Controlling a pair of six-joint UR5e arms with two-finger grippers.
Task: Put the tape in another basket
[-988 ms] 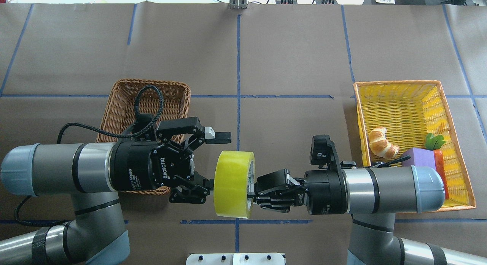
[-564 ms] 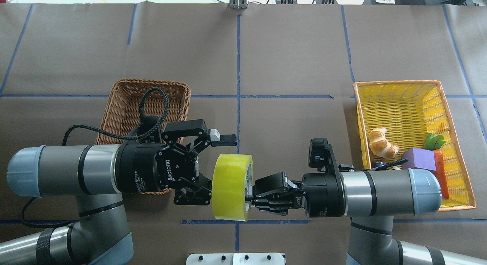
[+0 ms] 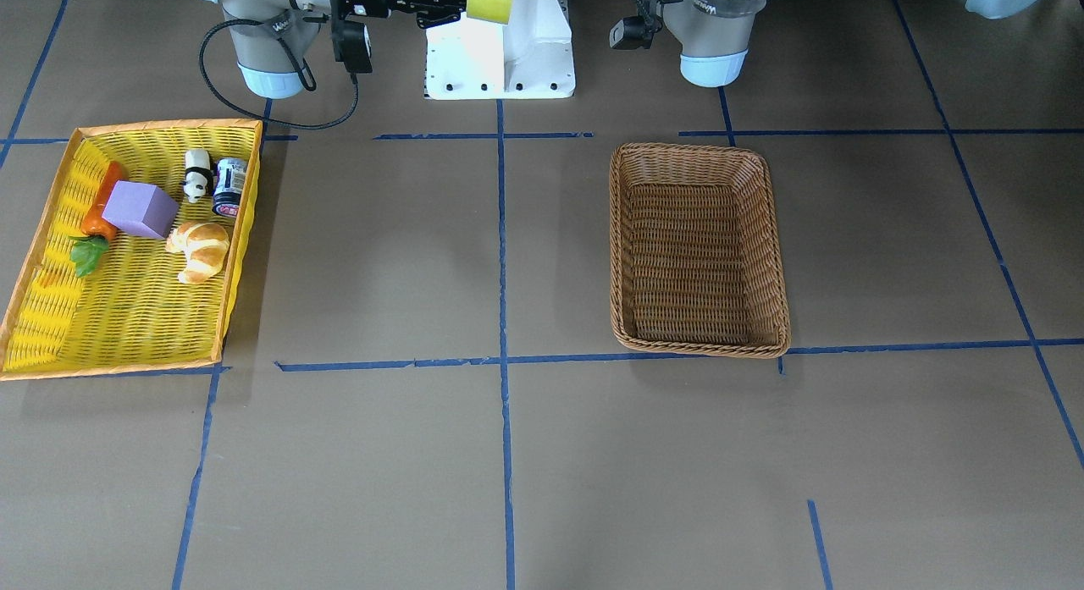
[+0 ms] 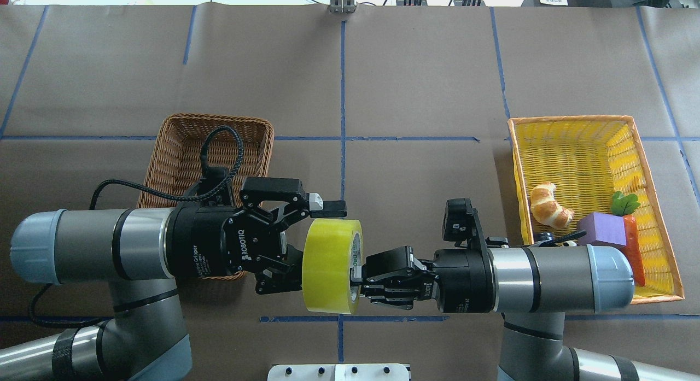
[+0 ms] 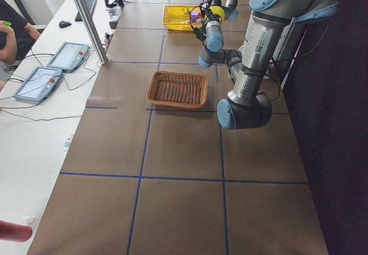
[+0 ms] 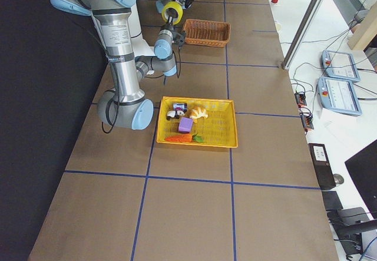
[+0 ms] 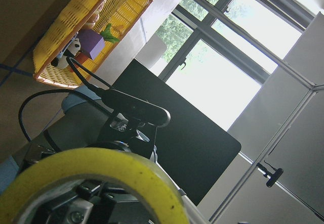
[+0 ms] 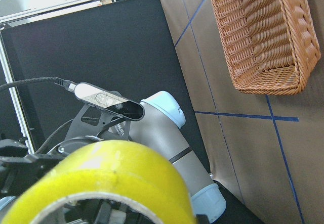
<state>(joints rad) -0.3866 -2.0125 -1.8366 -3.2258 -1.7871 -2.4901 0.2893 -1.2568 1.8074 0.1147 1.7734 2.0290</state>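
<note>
Now we had slid our wide-open left gripper (image 4: 313, 245) around the tape (image 4: 327, 266) our right gripper (image 4: 358, 281) clamped, readying a handover.

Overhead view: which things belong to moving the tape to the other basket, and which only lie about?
For the job: tape, brown wicker basket, right hand (holds the tape), left hand (open).
Lying about: yellow basket, croissant, purple block, carrot, toy panda, small can.

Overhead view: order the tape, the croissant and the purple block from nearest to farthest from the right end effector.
1. tape, gripped by the right end effector, centre.
2. croissant, by the yellow basket's left wall.
3. purple block, farther right.
</note>
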